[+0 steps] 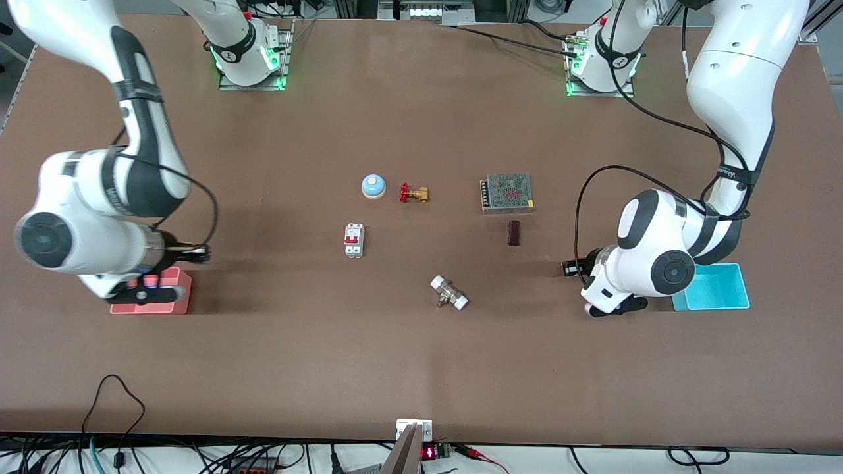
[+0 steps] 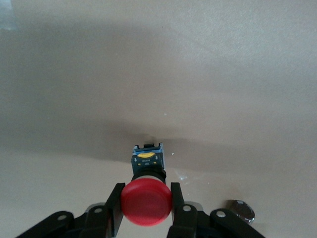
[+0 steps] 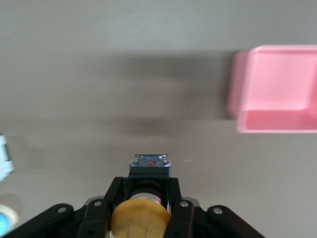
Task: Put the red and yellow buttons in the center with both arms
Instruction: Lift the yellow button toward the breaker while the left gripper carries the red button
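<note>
My left gripper [image 2: 146, 191] is shut on the red button [image 2: 146, 202], its fingers clamping the round red cap, with the black square body pointing out ahead. In the front view this gripper [image 1: 569, 268] is over the brown tabletop beside the cyan bin [image 1: 714, 293]. My right gripper [image 3: 143, 186] is shut on the yellow button [image 3: 140, 218], gripped just below its orange-yellow cap. In the front view this gripper [image 1: 196, 253] is over the table beside the pink bin [image 1: 183, 299]. The table's center [image 1: 408, 270] is bare brown surface.
Around the center lie a blue bell [image 1: 373, 186], a brass valve [image 1: 413, 193], a white circuit breaker [image 1: 353, 240], a meshed power supply [image 1: 506, 192], a dark brown block [image 1: 514, 232] and a metal fitting [image 1: 449, 293]. The pink bin also shows in the right wrist view [image 3: 277, 89].
</note>
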Motion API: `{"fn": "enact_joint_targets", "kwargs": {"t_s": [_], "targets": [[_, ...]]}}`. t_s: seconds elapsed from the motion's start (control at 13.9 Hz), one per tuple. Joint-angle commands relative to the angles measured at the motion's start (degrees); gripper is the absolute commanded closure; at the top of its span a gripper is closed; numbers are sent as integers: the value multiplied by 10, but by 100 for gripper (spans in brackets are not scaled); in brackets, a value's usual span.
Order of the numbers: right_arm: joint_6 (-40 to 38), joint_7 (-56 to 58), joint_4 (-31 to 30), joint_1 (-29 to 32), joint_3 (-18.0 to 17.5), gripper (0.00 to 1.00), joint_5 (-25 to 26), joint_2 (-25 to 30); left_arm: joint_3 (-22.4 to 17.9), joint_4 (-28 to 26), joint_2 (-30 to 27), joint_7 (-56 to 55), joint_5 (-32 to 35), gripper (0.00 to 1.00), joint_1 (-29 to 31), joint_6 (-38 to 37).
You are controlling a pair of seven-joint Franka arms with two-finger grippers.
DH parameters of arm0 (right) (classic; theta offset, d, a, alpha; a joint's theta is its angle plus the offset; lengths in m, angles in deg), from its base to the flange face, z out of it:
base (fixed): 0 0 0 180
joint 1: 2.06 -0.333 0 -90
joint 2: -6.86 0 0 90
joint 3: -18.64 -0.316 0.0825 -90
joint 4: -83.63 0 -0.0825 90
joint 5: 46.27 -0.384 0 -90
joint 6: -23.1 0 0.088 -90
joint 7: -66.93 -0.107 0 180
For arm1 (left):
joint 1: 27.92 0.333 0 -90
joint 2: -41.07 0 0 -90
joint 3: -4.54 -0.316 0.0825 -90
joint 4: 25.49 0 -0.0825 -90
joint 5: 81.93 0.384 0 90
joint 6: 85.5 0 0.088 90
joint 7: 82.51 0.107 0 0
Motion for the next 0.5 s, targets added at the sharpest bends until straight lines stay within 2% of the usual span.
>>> {"fn": "enact_joint_targets", "kwargs": {"t_s": [0.0, 0.14, 0.43], "targets": [[29, -41, -31, -31, 5, 83, -32, 0, 1, 6, 6, -4, -6, 57, -3, 7], [59, -54, -50, -53, 5, 82, -33, -4, 1, 6, 6, -4, -6, 52, -2, 7], [181, -122, -121, -102, 5, 82, -34, -9, 0, 6, 4, -4, -5, 46, -1, 7]]}}
